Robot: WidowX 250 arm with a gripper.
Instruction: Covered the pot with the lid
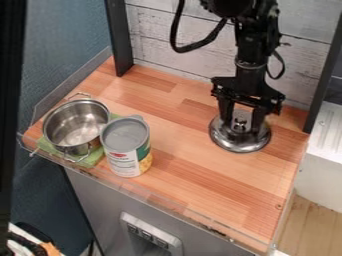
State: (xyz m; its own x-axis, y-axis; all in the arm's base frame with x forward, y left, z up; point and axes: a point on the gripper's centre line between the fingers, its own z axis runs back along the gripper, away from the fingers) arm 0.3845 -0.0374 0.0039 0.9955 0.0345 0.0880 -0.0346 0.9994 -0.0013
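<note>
Gripper stands apart about the knob. Lid likely light, rigid, slick; best pinched by its knob.

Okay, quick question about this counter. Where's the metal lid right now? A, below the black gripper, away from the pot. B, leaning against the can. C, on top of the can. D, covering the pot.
A: the lid is right below the gripper, well apart from the uncovered pot and the can.
</note>
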